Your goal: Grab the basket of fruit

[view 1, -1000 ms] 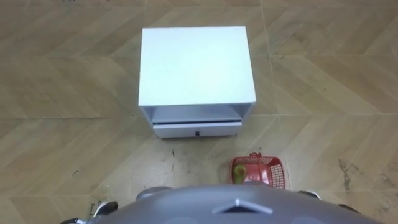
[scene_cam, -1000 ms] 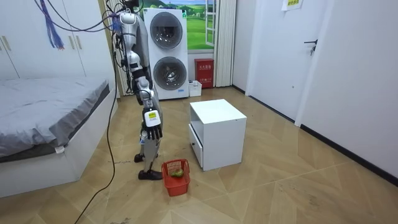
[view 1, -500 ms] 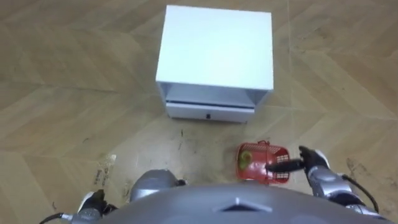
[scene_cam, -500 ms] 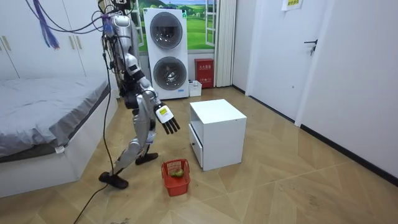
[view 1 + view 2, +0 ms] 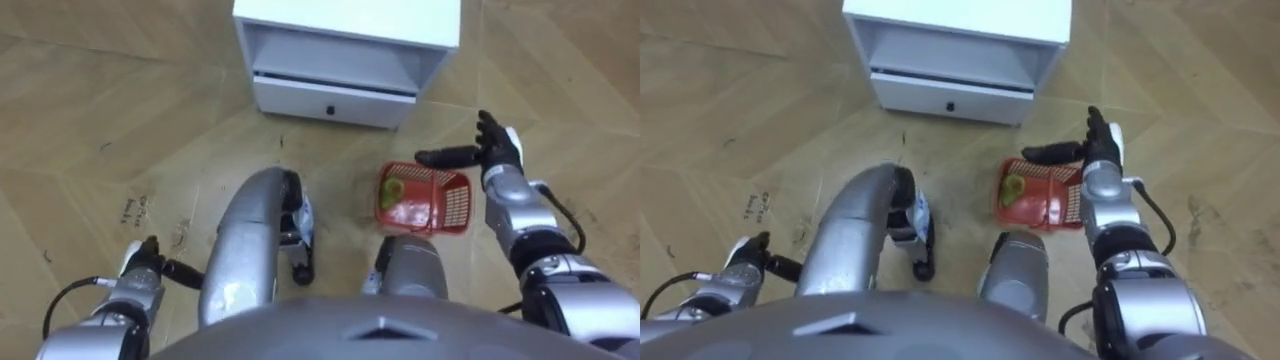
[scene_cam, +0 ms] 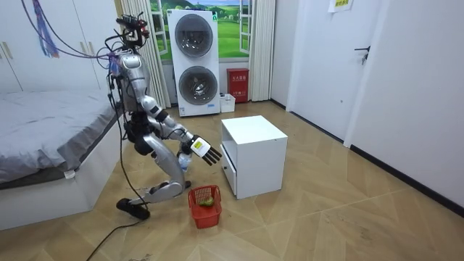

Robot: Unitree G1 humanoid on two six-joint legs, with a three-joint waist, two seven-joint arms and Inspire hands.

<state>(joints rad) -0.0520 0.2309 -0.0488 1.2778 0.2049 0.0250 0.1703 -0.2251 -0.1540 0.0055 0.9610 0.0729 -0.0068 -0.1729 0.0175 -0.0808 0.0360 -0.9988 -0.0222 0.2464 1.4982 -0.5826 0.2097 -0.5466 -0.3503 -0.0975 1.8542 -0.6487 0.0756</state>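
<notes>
Half a second on, the robot has sunk much lower. In the room view it is down in a deep lunge beside the bed (image 6: 51, 145), one leg stretched behind it, where it stood taller before. Its head camera has dipped with it, so the white cabinet (image 5: 335, 70) now sits at the top edge of the eye views and the bent knees fill the foreground.

The right hand (image 5: 497, 152) has moved forward from beside the fruit basket (image 5: 425, 200) to its far right corner. The fingers are straight and spread, the thumb reaches over the rim, and the hand holds nothing.

The eye views make that hand look as if it were at the rim. The room view shows it hanging well above the basket, in front of the cabinet's drawer. The basket stands on the wooden floor (image 5: 80, 120) between the front knee and the cabinet, with a green fruit (image 5: 392, 190) inside.

The left hand (image 5: 140, 268) hangs low at the robot's left side. I cannot tell how it is held.

The room view also takes in the stacked washing machines (image 6: 194, 61) behind the robot.
</notes>
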